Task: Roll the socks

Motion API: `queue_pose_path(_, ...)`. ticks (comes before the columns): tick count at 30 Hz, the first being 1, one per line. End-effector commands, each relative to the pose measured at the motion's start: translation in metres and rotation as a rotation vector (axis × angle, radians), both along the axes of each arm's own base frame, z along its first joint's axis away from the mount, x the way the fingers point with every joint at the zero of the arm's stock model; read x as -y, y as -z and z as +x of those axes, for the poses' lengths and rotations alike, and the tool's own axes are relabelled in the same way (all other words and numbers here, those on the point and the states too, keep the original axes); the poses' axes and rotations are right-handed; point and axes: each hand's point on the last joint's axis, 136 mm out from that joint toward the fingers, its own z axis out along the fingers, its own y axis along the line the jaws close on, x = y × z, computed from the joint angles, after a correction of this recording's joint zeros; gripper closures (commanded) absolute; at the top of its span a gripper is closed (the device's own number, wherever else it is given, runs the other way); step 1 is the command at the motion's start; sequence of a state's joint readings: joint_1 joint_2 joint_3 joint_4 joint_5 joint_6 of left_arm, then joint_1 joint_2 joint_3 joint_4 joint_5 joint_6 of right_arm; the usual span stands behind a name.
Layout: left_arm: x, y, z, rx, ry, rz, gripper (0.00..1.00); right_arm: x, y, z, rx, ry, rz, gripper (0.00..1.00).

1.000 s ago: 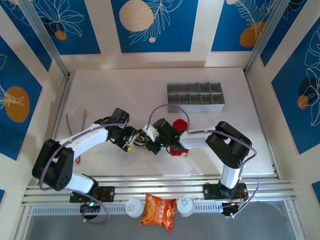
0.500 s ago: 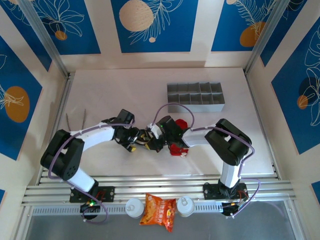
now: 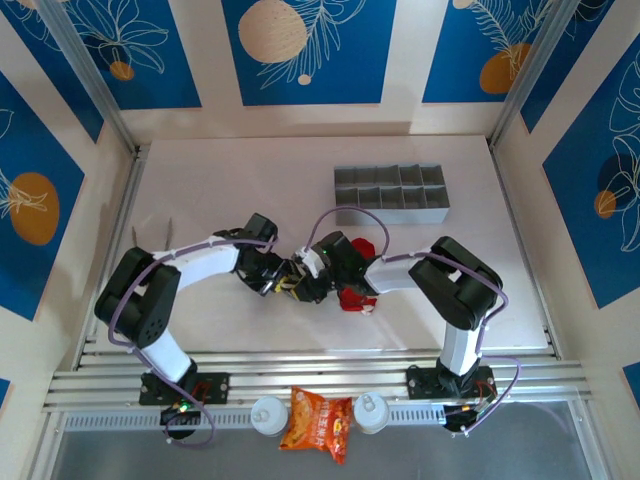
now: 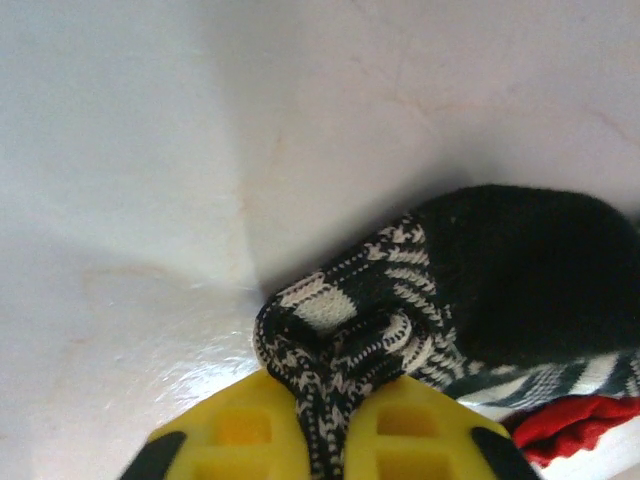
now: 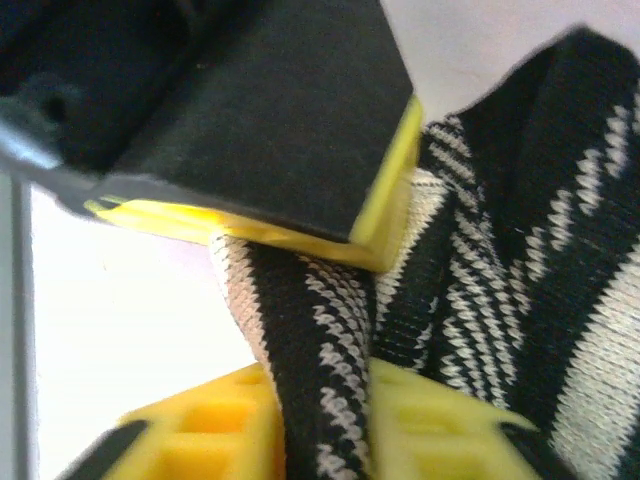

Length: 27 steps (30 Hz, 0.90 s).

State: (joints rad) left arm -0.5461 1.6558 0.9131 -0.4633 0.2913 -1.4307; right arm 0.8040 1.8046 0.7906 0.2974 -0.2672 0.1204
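The left gripper (image 4: 322,405) pinches the bunched end of the striped sock (image 4: 510,270), which lies in front of the grey tray (image 3: 391,194), toward the arm bases, with the red sock (image 4: 565,440) touching it. The sock's length runs away toward the right gripper (image 5: 320,410), whose fingers flank the same fold; whether they press it, I cannot tell

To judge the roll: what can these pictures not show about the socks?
Right wrist view: whether right fingers grip the striped sock; blurred.
Top view: striped sock, mostly under left arm and right arm; red sock, partly too.
Left wrist view: red sock, cut by the edge.
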Motion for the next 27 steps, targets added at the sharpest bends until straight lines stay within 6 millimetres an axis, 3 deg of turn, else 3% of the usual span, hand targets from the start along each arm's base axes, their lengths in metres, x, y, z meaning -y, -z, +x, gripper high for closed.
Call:
queue_pose_path(1, -0.043, 0.021, -0.059, -0.226, -0.029, 0.207, 1.0, 0.018, 0.011, -0.019, 0.132, -0.036, -0.121, 0.56)
queue_pose_path(3, -0.048, 0.015, -0.063, -0.236, -0.046, 0.224, 1.0, 0.02, -0.004, -0.015, 0.266, -0.023, -0.124, 0.45)
queue_pose_path(8, -0.047, 0.006, -0.066, -0.28, -0.065, 0.251, 1.0, 0.017, -0.027, -0.03, 0.461, -0.063, -0.144, 0.37)
queue_pose_path(13, -0.045, -0.004, -0.068, -0.347, -0.064, 0.319, 1.0, 0.005, -0.03, -0.046, 0.596, -0.105, -0.203, 0.36)
queue_pose_path(22, -0.035, 0.004, -0.069, -0.446, -0.024, 0.35, 1.0, -0.023, -0.032, -0.038, 0.7, -0.092, -0.241, 0.36)
queue_pose_path(27, -0.032, 0.008, -0.067, -0.463, -0.028, 0.355, 1.0, -0.029, -0.02, -0.041, 0.7, -0.129, -0.28, 0.37)
